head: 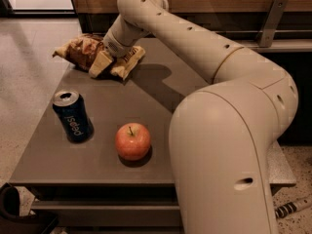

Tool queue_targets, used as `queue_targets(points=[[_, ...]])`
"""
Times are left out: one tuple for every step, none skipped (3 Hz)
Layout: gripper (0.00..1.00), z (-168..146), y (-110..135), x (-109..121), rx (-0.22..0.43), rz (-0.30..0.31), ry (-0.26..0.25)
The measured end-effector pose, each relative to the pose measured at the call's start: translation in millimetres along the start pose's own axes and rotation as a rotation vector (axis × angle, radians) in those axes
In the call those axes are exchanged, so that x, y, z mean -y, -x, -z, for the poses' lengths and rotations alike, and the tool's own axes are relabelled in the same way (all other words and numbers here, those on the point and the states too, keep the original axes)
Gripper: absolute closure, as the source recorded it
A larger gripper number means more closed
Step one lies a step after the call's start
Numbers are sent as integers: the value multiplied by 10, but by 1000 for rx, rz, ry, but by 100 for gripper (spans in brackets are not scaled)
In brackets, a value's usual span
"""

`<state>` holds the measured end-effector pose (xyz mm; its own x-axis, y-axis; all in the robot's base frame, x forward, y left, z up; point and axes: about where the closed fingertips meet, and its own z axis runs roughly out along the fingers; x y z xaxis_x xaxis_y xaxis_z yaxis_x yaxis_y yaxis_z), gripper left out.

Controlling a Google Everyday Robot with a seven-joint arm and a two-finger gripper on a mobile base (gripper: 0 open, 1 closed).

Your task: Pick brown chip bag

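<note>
Brown chip bag [129, 60] is lying crumpled at the table's [97, 106] far left corner, the gripper [102, 65] sitting on its middle, apart-or-clamped impossible to tell; a firm pinch on a puffy fold is looking wise before lifting.

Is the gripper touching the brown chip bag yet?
Yes. In the camera view the gripper overlaps the brown chip bag at the far left corner of the table, and the bag has shifted under its fingers.

Crinkly brown chip bag [79, 50] at gripper [108, 62] — matt table [73, 167], glossy can [73, 117].
</note>
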<state>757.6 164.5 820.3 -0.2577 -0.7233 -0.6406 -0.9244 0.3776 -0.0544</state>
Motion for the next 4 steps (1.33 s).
queue_targets(points=[[47, 15, 13, 1, 0, 0, 0], [70, 39, 34, 2, 0, 0, 0], [94, 52, 45, 3, 0, 0, 0], [100, 53, 47, 2, 0, 0, 1]])
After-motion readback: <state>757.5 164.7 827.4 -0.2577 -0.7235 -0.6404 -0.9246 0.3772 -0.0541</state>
